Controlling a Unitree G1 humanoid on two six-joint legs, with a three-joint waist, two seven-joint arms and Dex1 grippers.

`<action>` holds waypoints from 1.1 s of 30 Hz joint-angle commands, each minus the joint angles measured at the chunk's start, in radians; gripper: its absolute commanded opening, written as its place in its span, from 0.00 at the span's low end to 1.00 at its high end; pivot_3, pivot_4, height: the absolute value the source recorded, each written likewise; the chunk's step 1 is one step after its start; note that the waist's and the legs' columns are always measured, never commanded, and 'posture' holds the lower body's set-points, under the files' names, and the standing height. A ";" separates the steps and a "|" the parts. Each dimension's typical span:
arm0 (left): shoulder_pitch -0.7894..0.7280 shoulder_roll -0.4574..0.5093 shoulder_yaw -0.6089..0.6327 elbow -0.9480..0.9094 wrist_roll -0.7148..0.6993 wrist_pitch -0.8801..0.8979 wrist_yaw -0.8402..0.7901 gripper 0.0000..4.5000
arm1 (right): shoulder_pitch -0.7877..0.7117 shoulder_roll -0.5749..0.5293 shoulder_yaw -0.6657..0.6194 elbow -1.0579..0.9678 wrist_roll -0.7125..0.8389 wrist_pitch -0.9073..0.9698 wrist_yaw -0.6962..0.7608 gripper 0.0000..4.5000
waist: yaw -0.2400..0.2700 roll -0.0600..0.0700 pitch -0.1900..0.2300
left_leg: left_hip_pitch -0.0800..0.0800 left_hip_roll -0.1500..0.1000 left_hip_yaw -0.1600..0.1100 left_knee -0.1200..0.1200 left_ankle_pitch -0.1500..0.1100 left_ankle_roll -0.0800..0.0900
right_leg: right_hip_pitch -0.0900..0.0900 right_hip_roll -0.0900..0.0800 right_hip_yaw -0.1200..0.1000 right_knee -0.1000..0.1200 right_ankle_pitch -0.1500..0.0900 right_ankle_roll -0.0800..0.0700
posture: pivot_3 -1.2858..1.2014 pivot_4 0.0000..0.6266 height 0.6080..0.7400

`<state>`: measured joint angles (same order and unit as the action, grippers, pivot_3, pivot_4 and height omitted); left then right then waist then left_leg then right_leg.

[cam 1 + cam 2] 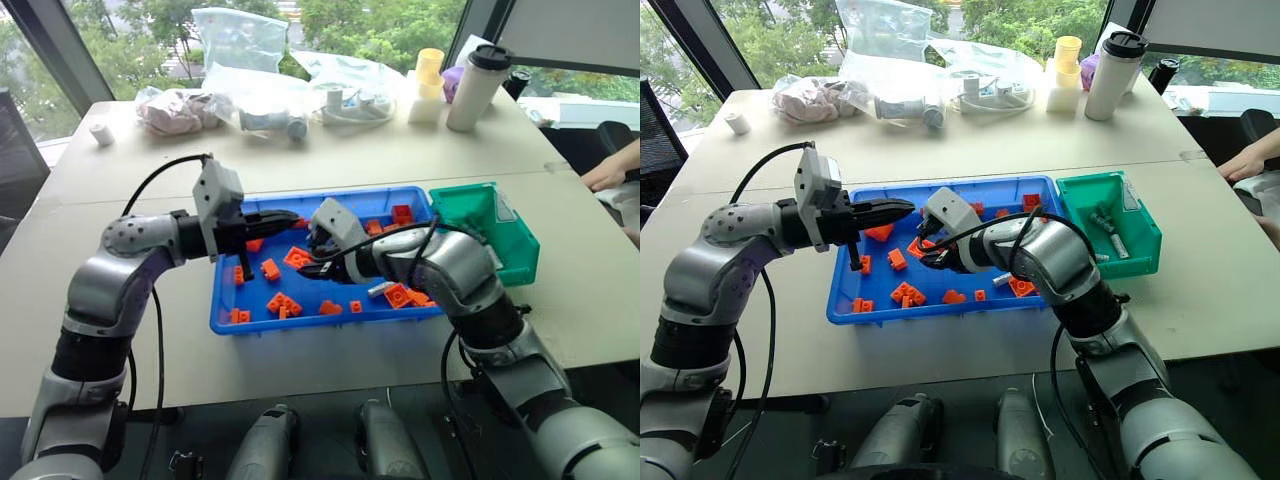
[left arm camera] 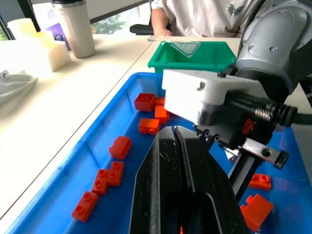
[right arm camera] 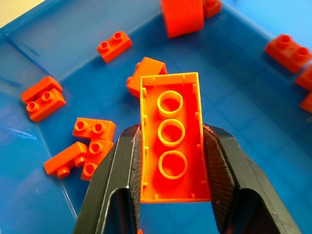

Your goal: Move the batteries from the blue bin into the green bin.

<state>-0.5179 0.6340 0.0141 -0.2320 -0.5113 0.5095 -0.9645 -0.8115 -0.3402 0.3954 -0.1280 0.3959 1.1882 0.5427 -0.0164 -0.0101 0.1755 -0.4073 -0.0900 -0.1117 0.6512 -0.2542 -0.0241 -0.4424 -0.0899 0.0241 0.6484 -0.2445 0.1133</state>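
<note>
One battery (image 1: 380,289), a short silver-grey cylinder, is seen lying on the floor of the blue bin (image 1: 225,322), near its front right part, just beside an orange brick and partly covered by the right forearm. Its long axis seems to run roughly along the bin's long side, though too little of it is exposed for this to be certain. Two more batteries (image 1: 1108,228) are already seen in the green bin (image 1: 1145,262), which stands against the blue bin's right end.

The remaining battery lies to the right of and nearer the robot than the right tool (image 3: 171,168), close under that arm's wrist, so the right arm is judged the nearer one. That tool is clenched not on a battery but on a long orange brick (image 3: 173,153), gripped across its narrow width, hollow underside facing the wrist camera, above loose orange bricks (image 3: 78,146).

The left tool (image 1: 268,222) is held level over the bin's left half, fingers pressed together and gripping nothing, well apart from the battery.

Whether more batteries lie beneath the arms cannot be told.
</note>
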 commanded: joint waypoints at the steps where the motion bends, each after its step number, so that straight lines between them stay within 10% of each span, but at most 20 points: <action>1: 0.005 0.009 0.026 -0.026 -0.013 -0.007 0.005 0.00 | -0.040 -0.010 -0.024 -0.012 -0.013 -0.045 0.027 0.77 | 0.000 0.000 0.000 | 0.000 0.000 0.000 0.000 0.000 0.000 | 0.000 0.000 0.000 0.000 0.000 0.000 | 0.52 0.24 1.00; 3: 0.014 0.009 0.025 -0.031 -0.011 -0.008 0.007 0.00 | -0.046 -0.032 -0.036 -0.025 -0.015 -0.042 0.037 0.99 | -0.001 0.000 0.000 | 0.000 0.000 0.000 0.000 0.000 0.000 | 0.000 0.000 0.000 0.000 0.000 0.000 | 0.52 0.24 1.00; 8: 0.017 0.004 0.020 -0.032 -0.010 -0.010 0.011 0.00 | -0.050 -0.146 -0.064 -0.074 0.008 -0.026 0.117 0.99 | 0.002 0.000 0.000 | 0.000 0.000 0.000 0.000 0.000 0.000 | 0.000 0.000 0.000 0.000 0.000 0.000 | 0.52 0.24 1.00; 14: -0.002 -0.014 -0.008 0.009 0.011 -0.043 -0.009 0.00 | -0.046 -0.523 0.134 0.020 -0.138 -0.391 0.559 0.99 | 0.004 0.000 0.000 | 0.000 -0.001 0.000 0.001 -0.004 0.007 | 0.002 -0.001 -0.002 -0.002 0.000 0.000 | 0.52 0.24 1.00; 33: 0.028 -0.009 -0.001 -0.025 0.012 -0.039 0.021 0.00 | -0.092 -0.432 0.215 0.263 -0.465 -0.770 0.742 0.99 | 0.003 0.000 0.000 | 0.001 0.000 0.002 0.000 -0.001 0.001 | 0.000 -0.001 0.000 -0.001 0.000 0.000 | 0.52 0.24 1.00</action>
<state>-0.4836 0.6174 -0.0147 -0.2193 -0.4901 0.4744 -0.9509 -0.8947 -0.7770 0.6173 0.1353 -0.0378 0.4507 1.2907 -0.0137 -0.0102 0.1758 -0.4067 -0.0898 -0.1100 0.6512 -0.2549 -0.0233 -0.4420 -0.0905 0.0237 0.6472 -0.2446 0.1136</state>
